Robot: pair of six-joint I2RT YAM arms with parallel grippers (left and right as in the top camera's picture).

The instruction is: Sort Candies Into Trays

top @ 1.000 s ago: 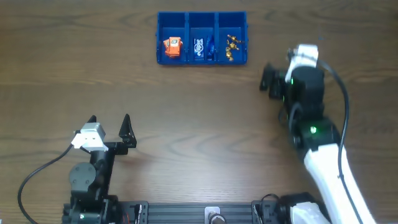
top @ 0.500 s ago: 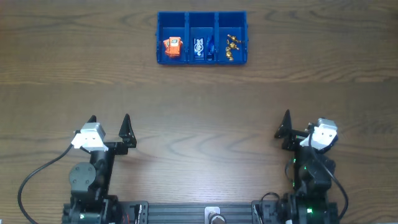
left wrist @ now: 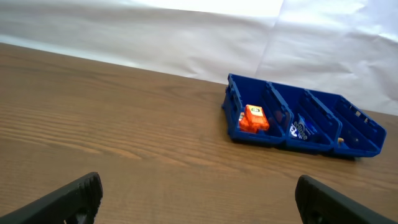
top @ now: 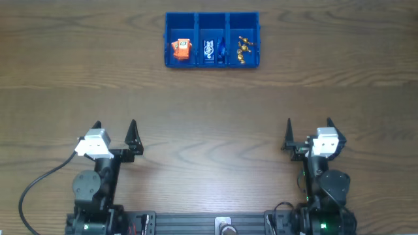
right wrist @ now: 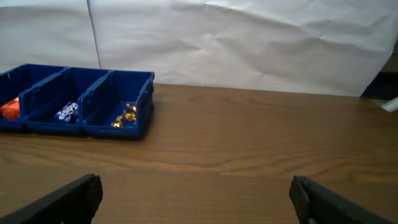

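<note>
1. Right arm has folded back from beside the tray to its base at 5 o'clock. The right gripper [top: 308,127] now faces 12 o'clock, its black fingers spread wide apart and holding nothing.
2. Left gripper [top: 115,127], at 7 o'clock, has not moved; its fingers are also wide apart and empty.
3. One blue plastic tray [top: 196,64] sits at the table's 12 o'clock, well apart from both grippers: 1 o'clock from the left one, 11 o'clock from the right.
4. It is rectangular, with thin upright walls and three long compartments side by side.
5. Left compartment: orange wrapped candies [top: 181,47], seemingly two. Middle: blue wrapped candies [top: 210,49], number unclear. Right: several tiny gold candies [top: 243,49], too small to count.
6. The table [top: 209,104] is smooth brown wood grain; a creased white sheet [right wrist: 249,43] hangs behind it.
</note>
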